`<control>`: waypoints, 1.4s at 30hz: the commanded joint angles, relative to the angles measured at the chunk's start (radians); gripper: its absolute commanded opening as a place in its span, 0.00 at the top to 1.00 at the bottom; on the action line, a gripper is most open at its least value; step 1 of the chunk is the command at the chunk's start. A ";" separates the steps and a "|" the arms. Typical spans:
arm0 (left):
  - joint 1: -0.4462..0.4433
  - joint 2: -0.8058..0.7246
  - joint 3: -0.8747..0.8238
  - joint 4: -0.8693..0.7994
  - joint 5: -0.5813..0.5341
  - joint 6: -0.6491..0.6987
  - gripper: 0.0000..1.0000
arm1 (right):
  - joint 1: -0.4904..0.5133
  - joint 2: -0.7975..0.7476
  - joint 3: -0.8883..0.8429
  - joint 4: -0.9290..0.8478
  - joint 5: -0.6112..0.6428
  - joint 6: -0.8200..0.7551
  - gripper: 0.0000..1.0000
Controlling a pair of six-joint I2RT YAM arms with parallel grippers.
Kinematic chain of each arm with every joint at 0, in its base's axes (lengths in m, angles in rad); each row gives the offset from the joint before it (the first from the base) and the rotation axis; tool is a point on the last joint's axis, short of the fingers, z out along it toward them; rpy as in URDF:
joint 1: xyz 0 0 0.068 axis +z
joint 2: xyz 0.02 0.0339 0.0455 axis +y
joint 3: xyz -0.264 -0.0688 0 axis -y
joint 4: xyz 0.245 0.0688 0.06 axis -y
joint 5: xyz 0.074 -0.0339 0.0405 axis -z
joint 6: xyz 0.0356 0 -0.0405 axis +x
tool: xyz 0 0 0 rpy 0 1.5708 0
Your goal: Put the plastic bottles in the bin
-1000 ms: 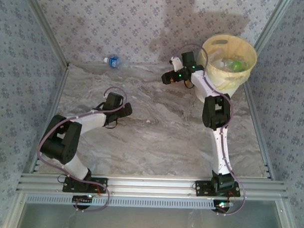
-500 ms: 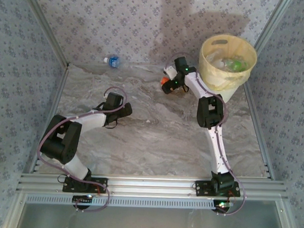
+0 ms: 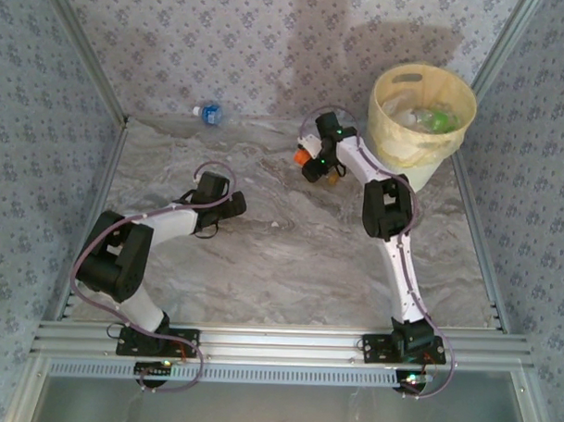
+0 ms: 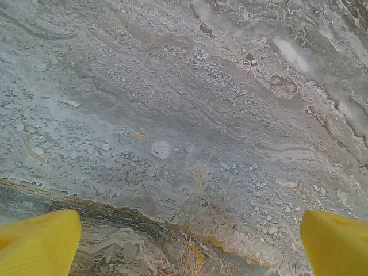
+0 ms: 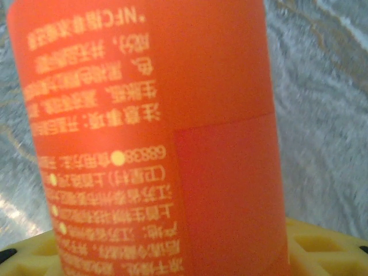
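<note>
An orange-labelled plastic bottle [image 5: 149, 115] lies on the marble table, its orange end [image 3: 301, 156] poking out beside my right gripper [image 3: 311, 162]. In the right wrist view the bottle sits between the yellow fingers [image 5: 322, 247], and my right gripper [image 5: 172, 253] has closed on it. A blue-labelled bottle [image 3: 208, 113] lies at the far wall, left of centre. The cream-yellow bin [image 3: 387, 131] stands at the far right, with several bottles [image 3: 435, 117] inside. My left gripper [image 3: 236, 205] hovers open over bare marble, its fingertips [image 4: 40, 241] wide apart.
Patterned walls close in the table [image 3: 290, 258] on the left, back and right. An aluminium rail [image 3: 277, 342] runs along the near edge by the arm bases. The bin sits close to the right arm's elbow.
My right gripper has come down onto the orange-labelled bottle. The left arm has stayed still.
</note>
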 commanded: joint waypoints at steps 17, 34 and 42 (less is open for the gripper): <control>0.004 -0.253 -0.074 0.160 0.077 0.020 0.02 | -0.045 -0.876 -0.476 0.280 -0.162 0.320 0.52; 0.005 -0.326 -0.082 0.124 0.029 0.012 0.02 | -0.352 -0.871 -0.355 0.275 0.086 0.618 0.51; 0.005 -0.340 -0.086 0.105 0.015 0.016 0.02 | -0.365 -0.596 -0.059 0.195 0.121 0.685 0.42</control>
